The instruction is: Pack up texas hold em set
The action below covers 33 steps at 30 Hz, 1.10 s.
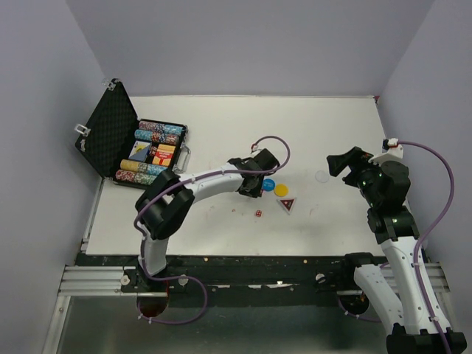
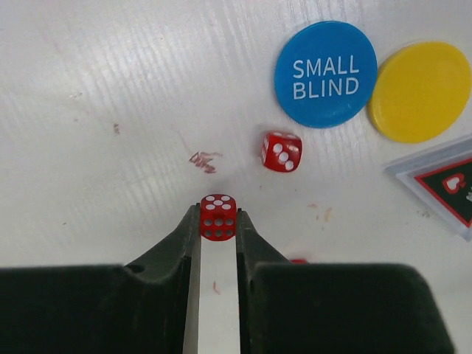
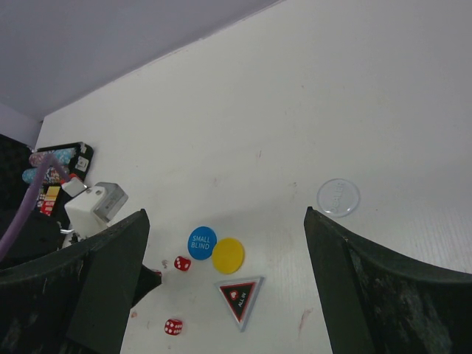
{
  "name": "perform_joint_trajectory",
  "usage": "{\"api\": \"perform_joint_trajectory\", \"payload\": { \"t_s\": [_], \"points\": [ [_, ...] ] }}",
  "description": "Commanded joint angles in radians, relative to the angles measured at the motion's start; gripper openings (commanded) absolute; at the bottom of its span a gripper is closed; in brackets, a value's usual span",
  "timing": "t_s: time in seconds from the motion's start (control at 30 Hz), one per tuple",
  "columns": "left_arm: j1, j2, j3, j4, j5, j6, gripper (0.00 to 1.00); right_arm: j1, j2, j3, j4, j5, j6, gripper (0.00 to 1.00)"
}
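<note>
Near the desk's [image 1: 243,122] middle, left pincer [image 2: 219,228] grips a red die [image 2: 218,214]; right pincer [image 3: 226,214] gapes empty.

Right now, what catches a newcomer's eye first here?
A red die pinched in the left gripper, low centre of the left wrist view. Just beyond it, the blue SMALL BLIND disc beside a yellow disc. At far left, the open black case holding colourful chips.
</note>
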Motion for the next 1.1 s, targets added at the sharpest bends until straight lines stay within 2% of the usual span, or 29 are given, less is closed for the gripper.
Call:
{"api": "perform_joint_trajectory", "payload": {
  "t_s": [0.0,0.13,0.3,0.4,0.53,0.6,0.7,0.77,1.07],
  "points": [
    [0.042,-0.163,-0.058,-0.015,-0.032,0.106,0.13,-0.006,-0.01,0.0,-0.002,-0.021,-0.016,0.94],
    [0.125,-0.3,-0.154,-0.002,-0.045,0.215,0.12,-0.006,-0.01,0.0,-0.002,-0.019,-0.014,0.94],
    [0.329,-0.427,-0.227,0.027,-0.014,0.335,0.12,-0.006,-0.008,0.002,-0.002,-0.022,-0.017,0.94],
    [0.453,-0.453,-0.218,-0.002,0.021,0.373,0.12,-0.006,-0.007,0.004,-0.002,-0.018,-0.017,0.94],
    [0.545,-0.467,-0.178,-0.054,-0.015,0.482,0.12,-0.006,-0.005,0.002,-0.001,-0.018,-0.016,0.94],
    [0.606,-0.46,-0.173,-0.036,-0.026,0.525,0.12,-0.006,-0.002,0.0,0.004,-0.022,-0.017,0.94],
    [0.738,-0.417,-0.167,0.009,0.046,0.521,0.12,-0.006,-0.002,0.004,0.003,-0.026,-0.019,0.94],
    [0.789,-0.372,-0.158,0.041,0.057,0.53,0.12,-0.006,-0.001,0.008,-0.002,-0.026,-0.019,0.94],
    [0.906,-0.181,0.023,0.015,0.005,0.588,0.11,-0.006,0.021,0.016,-0.005,-0.027,-0.022,0.94]
  ]
}}
